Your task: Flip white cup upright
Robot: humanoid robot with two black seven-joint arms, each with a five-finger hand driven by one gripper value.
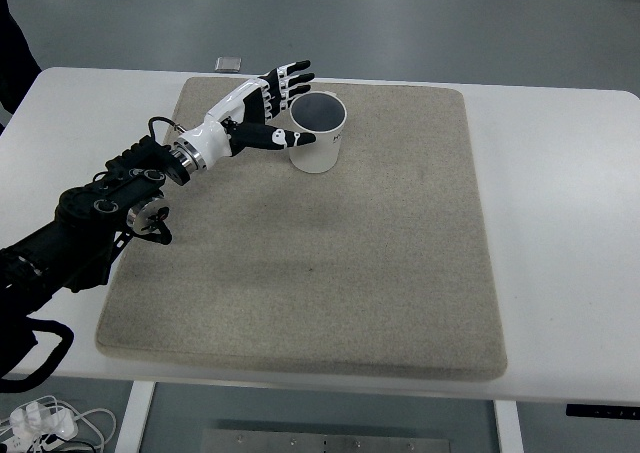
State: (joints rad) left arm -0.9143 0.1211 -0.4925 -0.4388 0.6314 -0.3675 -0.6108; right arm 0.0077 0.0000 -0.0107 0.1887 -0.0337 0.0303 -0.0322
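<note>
White cup [319, 133] upright, mouth facing up, on grey mat [300, 273] near its far edge, a little left of centre. Left hand [268, 108] just beside cup's left side, fingers spread past the far rim, thumb lying against the near wall; apparently cradling rather than clamping (contact hard to judge from above). Flip seemingly done already. Next move, as a judgement: open wider, draw away leftward without tipping cup. Right hand out of view.
</note>
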